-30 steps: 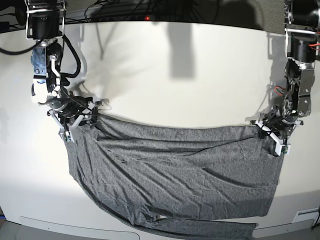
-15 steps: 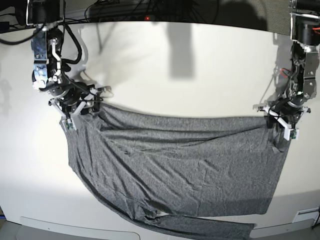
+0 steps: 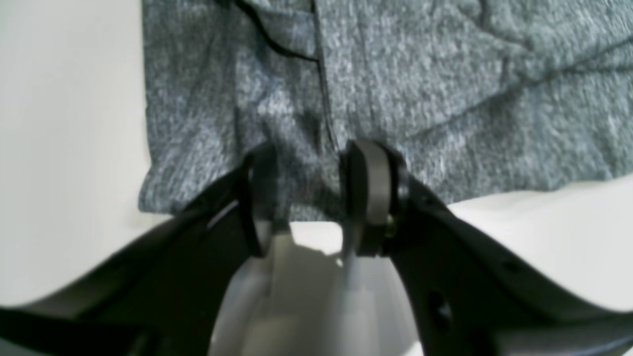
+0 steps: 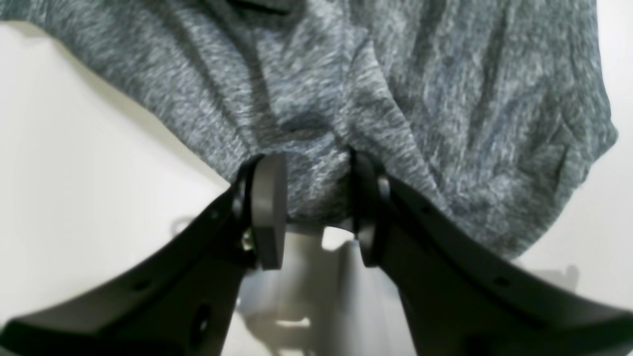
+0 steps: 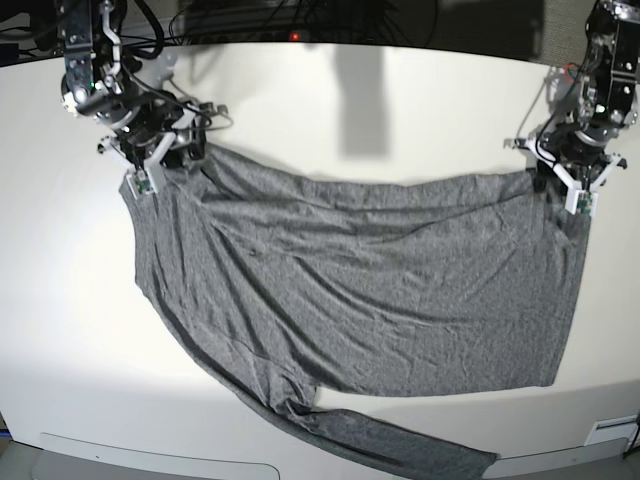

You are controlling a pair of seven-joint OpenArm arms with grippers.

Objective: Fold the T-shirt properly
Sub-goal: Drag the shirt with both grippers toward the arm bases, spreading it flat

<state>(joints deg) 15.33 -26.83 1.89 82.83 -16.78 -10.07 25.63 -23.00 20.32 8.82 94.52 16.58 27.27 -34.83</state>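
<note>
The heather-grey T-shirt [image 5: 360, 280] lies spread across the white table, with one long sleeve [image 5: 400, 450] trailing to the front edge. My left gripper [image 5: 566, 182] is part open, pressing on the shirt's far right corner; in the left wrist view [image 3: 306, 198] the fabric [image 3: 445, 74] lies under the parted fingers. My right gripper [image 5: 158, 158] is part open, pressing on the far left corner; in the right wrist view [image 4: 316, 207] the cloth [image 4: 346, 74] lies under the parted fingers. The far edge of the shirt runs between the two grippers and sags slightly in the middle.
The white table [image 5: 330, 110] extends behind the shirt to a back edge with dark cables [image 5: 300, 20]. The table's front edge [image 5: 150, 455] lies just below the sleeve. Both arms stand at the far corners.
Both grippers have moved toward the table's back edge, dragging the shirt's far edge with them. The shirt now lies flatter and further back, and the sleeve still trails to the front edge.
</note>
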